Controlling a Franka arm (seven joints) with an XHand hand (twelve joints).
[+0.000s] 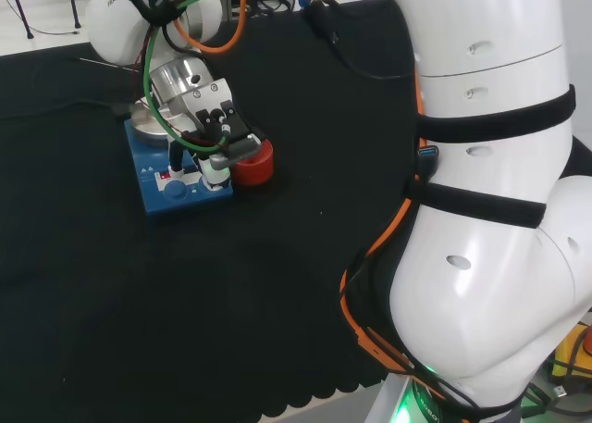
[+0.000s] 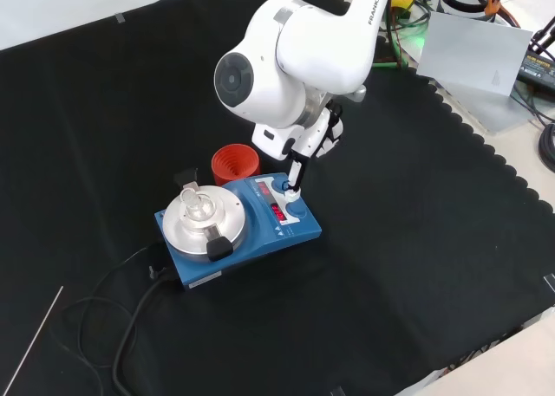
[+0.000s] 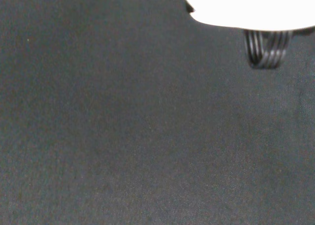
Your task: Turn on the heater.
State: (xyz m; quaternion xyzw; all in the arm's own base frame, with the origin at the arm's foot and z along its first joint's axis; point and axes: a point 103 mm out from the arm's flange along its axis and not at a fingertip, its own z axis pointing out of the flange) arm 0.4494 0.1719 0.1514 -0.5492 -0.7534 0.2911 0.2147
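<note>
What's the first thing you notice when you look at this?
The blue heater near the middle of the black cloth in the front view, with a clear glass flask on its silver plate. The hand reaches down to its control panel, and a red ribbed ring stands just behind.

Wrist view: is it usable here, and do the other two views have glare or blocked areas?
Wrist view: soft focus, mostly black cloth, with an overexposed white part of the hand at one edge. Head view: the arm's white links cover the right side; the hand over the blue heater is evenly lit. Front view: even light, a bright sheen on the heater's metal plate.
</note>
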